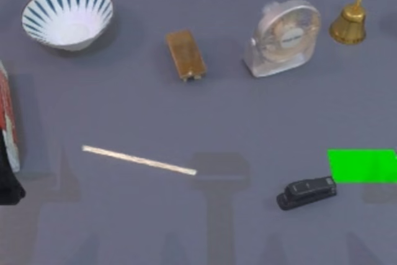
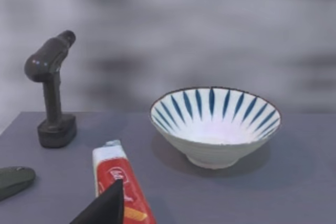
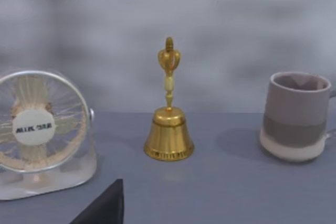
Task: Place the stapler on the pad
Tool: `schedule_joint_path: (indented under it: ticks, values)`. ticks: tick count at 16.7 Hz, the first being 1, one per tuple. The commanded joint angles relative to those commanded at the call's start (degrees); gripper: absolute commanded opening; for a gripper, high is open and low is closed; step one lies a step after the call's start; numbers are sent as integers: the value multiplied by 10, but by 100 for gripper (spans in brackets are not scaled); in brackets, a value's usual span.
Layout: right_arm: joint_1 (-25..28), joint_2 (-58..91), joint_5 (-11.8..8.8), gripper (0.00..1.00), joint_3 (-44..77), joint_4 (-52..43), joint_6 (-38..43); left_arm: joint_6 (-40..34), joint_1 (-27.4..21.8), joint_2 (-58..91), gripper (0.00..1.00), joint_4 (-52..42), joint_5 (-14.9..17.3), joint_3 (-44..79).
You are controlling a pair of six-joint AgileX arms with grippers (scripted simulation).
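The small black stapler (image 1: 306,192) lies flat on the grey table, in the front right part of the top view. The bright green pad (image 1: 362,166) lies just behind and to the right of it, running to the right edge. The stapler's right end reaches the pad's near left corner. Of my arms, only a black part of the left gripper appears in the top view, at the left edge; their shadows fall on the table's front. A black part of my left gripper (image 2: 105,208) shows over a red tube, and a black part of my right gripper (image 3: 105,208) shows in front of the fan. Neither wrist view shows stapler or pad.
Along the back stand a blue-striped bowl (image 1: 68,15), a brown block (image 1: 185,54), a small fan (image 1: 284,38) and a gold bell (image 1: 350,23). A pale stick (image 1: 139,160) lies centre left. A red tube (image 1: 7,122) is at the left edge. A mug (image 3: 296,116) stands beside the bell.
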Motion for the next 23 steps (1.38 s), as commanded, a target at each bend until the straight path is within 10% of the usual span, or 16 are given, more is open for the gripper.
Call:
schedule_joint_path:
  ticks: [7, 23]
  values:
    - [40, 90, -2, 100, 86, -68, -76, 0, 0, 0, 100, 0, 0, 0]
    - [316, 910, 0, 100, 685, -570, -621, 0, 0, 0, 100, 0, 0, 0]
